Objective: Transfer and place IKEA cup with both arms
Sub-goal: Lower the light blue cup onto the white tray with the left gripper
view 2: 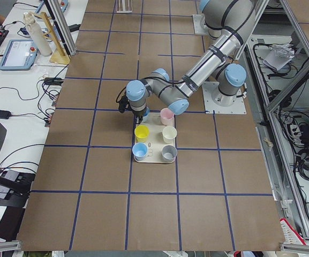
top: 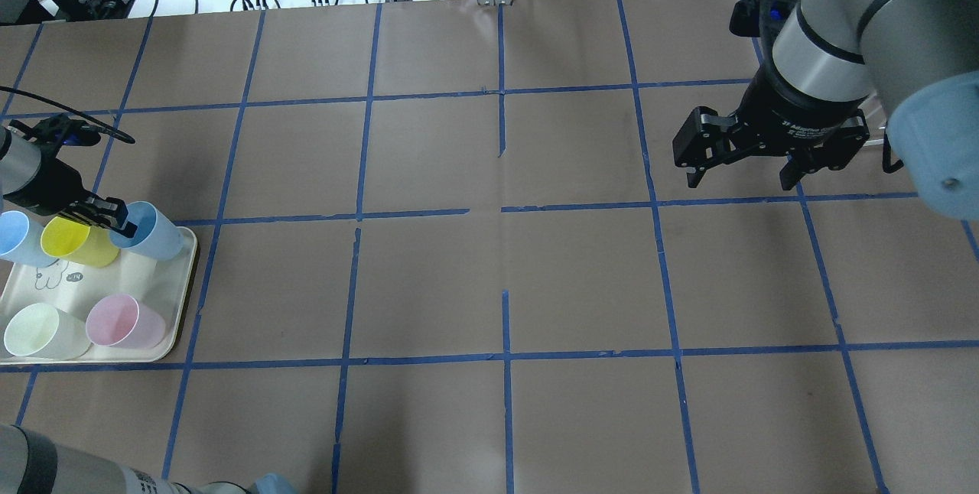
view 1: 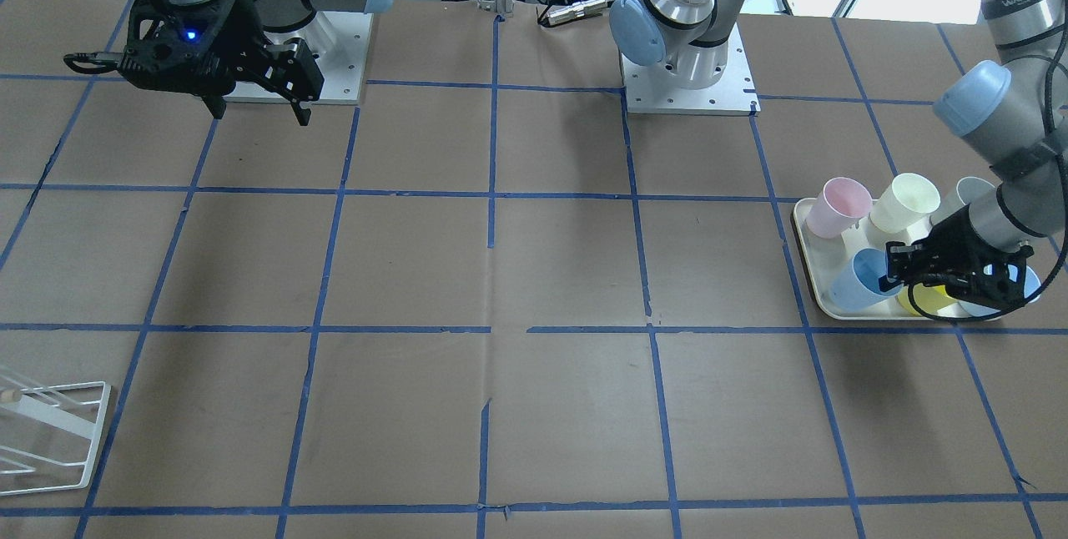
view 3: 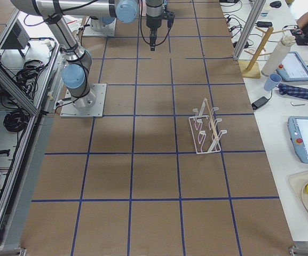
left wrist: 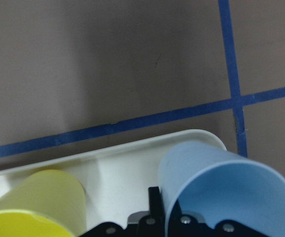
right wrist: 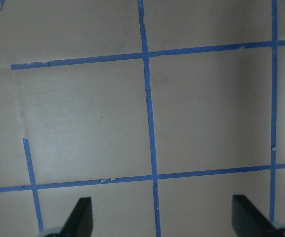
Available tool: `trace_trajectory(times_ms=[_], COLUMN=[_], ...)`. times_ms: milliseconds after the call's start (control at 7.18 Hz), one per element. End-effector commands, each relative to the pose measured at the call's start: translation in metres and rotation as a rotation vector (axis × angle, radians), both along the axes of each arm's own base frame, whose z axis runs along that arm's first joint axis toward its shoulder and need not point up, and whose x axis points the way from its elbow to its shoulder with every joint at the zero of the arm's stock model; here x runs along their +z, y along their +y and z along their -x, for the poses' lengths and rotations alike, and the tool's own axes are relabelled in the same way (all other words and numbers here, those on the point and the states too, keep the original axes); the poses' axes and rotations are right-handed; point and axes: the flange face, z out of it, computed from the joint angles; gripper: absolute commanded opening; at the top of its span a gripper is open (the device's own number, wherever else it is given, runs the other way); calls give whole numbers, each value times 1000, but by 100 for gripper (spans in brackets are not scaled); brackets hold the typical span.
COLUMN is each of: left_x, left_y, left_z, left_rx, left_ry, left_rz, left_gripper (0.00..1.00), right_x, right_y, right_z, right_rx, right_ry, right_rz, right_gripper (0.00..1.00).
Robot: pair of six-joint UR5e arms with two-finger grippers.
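Observation:
Two pale blue cups stand on a cream tray at the table's left end. My left gripper is down at the rim of the IKEA cup, the one at the tray's far right corner. In the left wrist view its fingers straddle that cup's wall and look shut on it. The cup rests on the tray. It also shows in the front-facing view with the left gripper. The second pale blue cup stands apart. My right gripper hangs open and empty above the table's right side.
On the tray also stand a yellow cup, a pink cup, a pale green cup and a grey cup. A white wire rack stands near the right end's far edge. Blue tape marks a grid on the brown table.

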Motion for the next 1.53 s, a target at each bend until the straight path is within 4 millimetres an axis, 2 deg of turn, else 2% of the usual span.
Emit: trace_trajectory(times_ms=[0,696,835,975,1253,1392], left_x=[-3,-10,-11,-14,-18,-15], left_y=[0,0,-1,-1,-2,-3], left_z=[1,1,1,1,1,1], left_rx=[3,1,1,0,2,1], left_ry=[1,8,9,15,22,22], left_rz=[-6,-20,-21,-24,-29,-29], left_gripper=[0,0,11,64,71,71], right_x=[2,-3,-3,-4,0,2], right_y=[-1,6,6,6,6,9], right_z=[2,3,3,3,3,3], right_rx=[-4,-3,-4,-3,-4,-4], right_ry=[3,15,12,15,10,15], right_rz=[4,-56,-56,-57,-39,-37], right_gripper=[100,100,100,100,100,100])
